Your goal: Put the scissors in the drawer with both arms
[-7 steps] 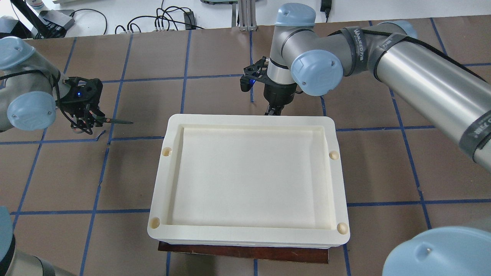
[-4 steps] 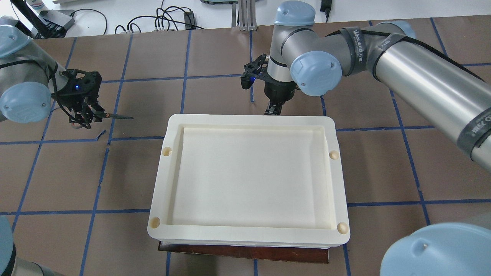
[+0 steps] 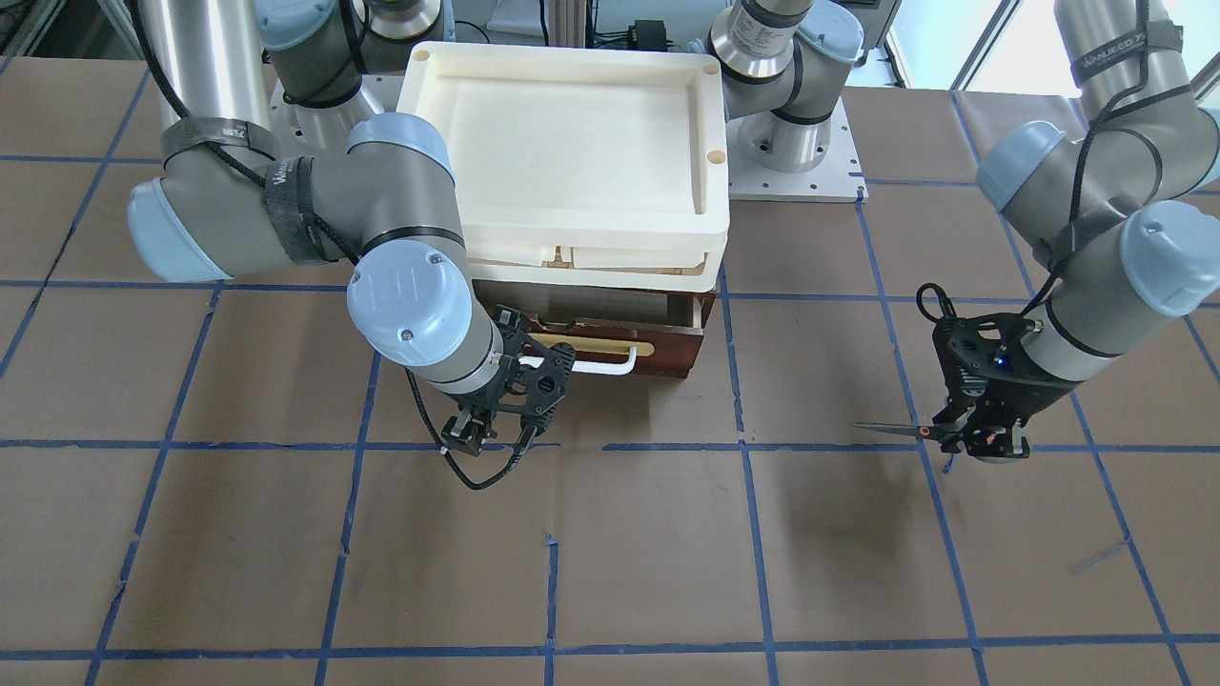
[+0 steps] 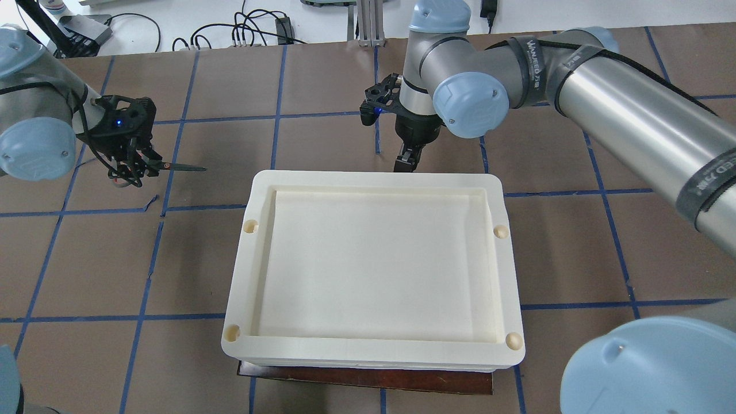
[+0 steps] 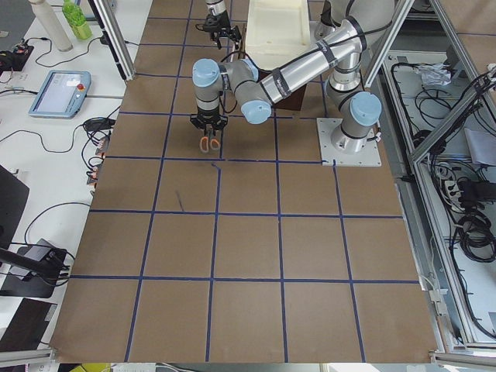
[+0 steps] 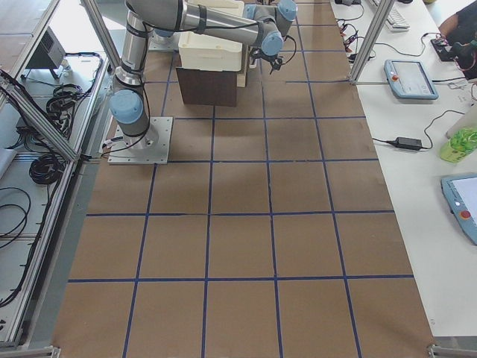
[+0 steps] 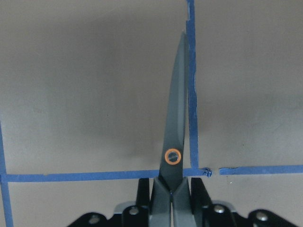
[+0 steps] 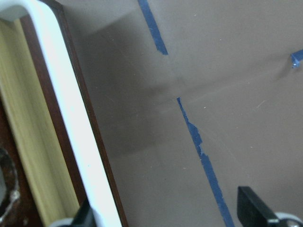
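Scissors [image 3: 898, 430] hang level over the desk [image 3: 610, 572], gripped at their handles by the closed fingers of the left gripper [image 3: 965, 438], well apart from the drawer [image 3: 672, 354]. The right gripper [image 3: 467, 436] holds its fingers open near the drawer's white handle [image 3: 610, 365]. Farther back, cream trays [image 3: 717, 124] sit on top.

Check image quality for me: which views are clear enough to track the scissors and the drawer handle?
Left wrist view: scissors sharp, soft shadow to their left. Right wrist view: white bar handle close and blurred, shadow beside it. Front-facing view: window glare at top right, scissors thin but legible.
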Available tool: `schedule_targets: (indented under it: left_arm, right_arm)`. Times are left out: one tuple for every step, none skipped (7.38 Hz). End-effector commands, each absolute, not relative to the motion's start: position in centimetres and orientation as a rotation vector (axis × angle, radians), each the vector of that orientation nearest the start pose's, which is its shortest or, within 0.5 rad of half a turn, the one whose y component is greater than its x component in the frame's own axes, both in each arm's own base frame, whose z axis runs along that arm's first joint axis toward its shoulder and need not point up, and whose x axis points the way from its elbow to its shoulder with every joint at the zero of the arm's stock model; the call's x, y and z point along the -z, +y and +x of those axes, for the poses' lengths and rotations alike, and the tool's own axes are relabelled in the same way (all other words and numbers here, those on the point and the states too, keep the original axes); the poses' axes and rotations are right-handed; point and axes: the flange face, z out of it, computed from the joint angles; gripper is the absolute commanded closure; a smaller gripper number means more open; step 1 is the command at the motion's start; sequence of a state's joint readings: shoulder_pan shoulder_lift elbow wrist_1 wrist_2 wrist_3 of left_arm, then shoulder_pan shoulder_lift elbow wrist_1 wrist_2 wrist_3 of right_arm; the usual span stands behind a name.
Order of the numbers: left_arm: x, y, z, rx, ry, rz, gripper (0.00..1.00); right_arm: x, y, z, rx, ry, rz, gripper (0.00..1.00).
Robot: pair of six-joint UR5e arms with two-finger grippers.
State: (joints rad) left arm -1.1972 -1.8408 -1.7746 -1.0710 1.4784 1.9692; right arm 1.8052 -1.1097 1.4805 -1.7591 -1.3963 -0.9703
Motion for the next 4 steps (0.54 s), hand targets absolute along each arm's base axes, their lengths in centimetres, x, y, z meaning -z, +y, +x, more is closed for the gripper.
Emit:
schedule_targets:
  left_arm:
    - [-30.3, -57.8, 7.2, -0.163, -2.177, -2.230, 0.84]
    - [-30.3, -57.9, 7.1, -0.176, -2.174, -2.227, 0.84]
    - [-30.5, -57.9, 7.1, -0.183, -2.173, -2.227, 0.84]
    - [-30.9, -57.7, 6.7, -0.202, -2.163, -2.216, 0.84]
  right_arm:
    - [-28.4, -59.8, 29.5, -0.145, 2.419, -1.628, 0.00]
    - [-28.4, -60.1, 29.2, -0.141, 2.423, -1.623, 0.00]
    - [-28.8, -61.0, 29.2, -0.121, 2.428, -1.626, 0.00]
    - [-29.0, -62.2, 29.5, -0.102, 2.434, -1.626, 0.00]
